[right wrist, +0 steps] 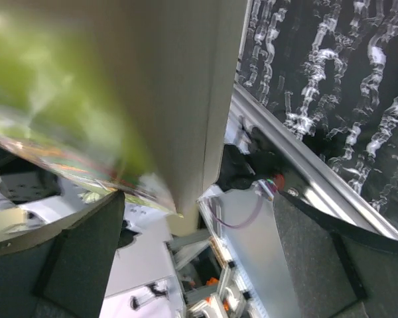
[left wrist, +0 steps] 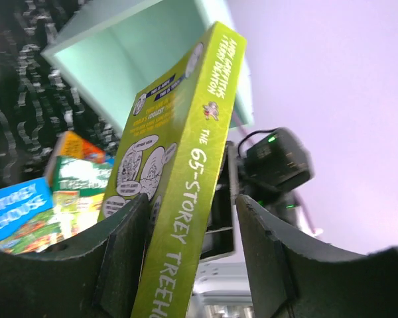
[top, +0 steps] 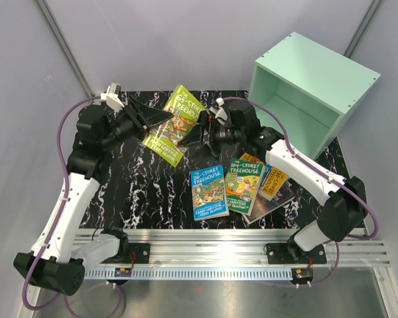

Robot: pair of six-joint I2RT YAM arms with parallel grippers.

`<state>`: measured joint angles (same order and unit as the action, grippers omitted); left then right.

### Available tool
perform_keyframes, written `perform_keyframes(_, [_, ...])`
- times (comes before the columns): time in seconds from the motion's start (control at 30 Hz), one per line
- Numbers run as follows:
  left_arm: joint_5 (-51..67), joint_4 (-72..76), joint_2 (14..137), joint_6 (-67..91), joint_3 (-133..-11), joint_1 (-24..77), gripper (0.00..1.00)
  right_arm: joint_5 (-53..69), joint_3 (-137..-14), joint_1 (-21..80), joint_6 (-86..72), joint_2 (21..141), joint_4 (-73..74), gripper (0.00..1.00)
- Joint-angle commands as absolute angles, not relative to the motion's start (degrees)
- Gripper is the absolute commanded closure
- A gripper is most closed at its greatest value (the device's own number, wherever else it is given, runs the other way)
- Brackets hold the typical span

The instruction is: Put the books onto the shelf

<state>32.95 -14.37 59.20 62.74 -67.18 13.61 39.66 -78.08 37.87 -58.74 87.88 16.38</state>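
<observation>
While the mint-green shelf point(top: 331, 69) stands at the far right of the tabletop point(top: 139, 192), its open face shows us only its own bare walls. We see the lime-green book point(top: 178, 122) held tilted at far centre, grasped by the left pincer point(top: 152, 120). The right pincer point(top: 198, 132) is released, fingers spread wide about the book's other edge. Four other books point(top: 242, 189) lie together near right. Only the left wrist view gives us the spine lettering; the right wrist view shows blurred page edges.
</observation>
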Motion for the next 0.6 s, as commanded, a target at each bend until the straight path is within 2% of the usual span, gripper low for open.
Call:
perform_keyframes(0.0, [38.14,-0.27,59.06,73.72,-71.11,13.45,1.00,41.21,-74.89,37.88,-67.01,85.34,2.15,0.00])
perform_keyframes(0.17, [39.29,9.75,59.06,83.21,-69.26,13.27,1.00,43.42,-70.14,37.79,-80.49,84.81,-26.04,0.00])
perform_keyframes(0.27, [39.11,12.47,58.98,86.90,-68.03,13.36,1.00,42.63,-71.18,37.79,-84.02,84.46,-32.76,0.00])
perform_keyframes(0.43, [38.93,13.46,58.62,88.33,-66.88,13.10,1.00,42.80,-74.00,37.79,-82.09,84.29,-31.21,0.00])
perform_keyframes(0.57, [39.29,9.94,57.48,85.62,-64.96,13.10,1.00,42.72,-71.56,37.88,-82.00,83.32,-30.85,0.00])
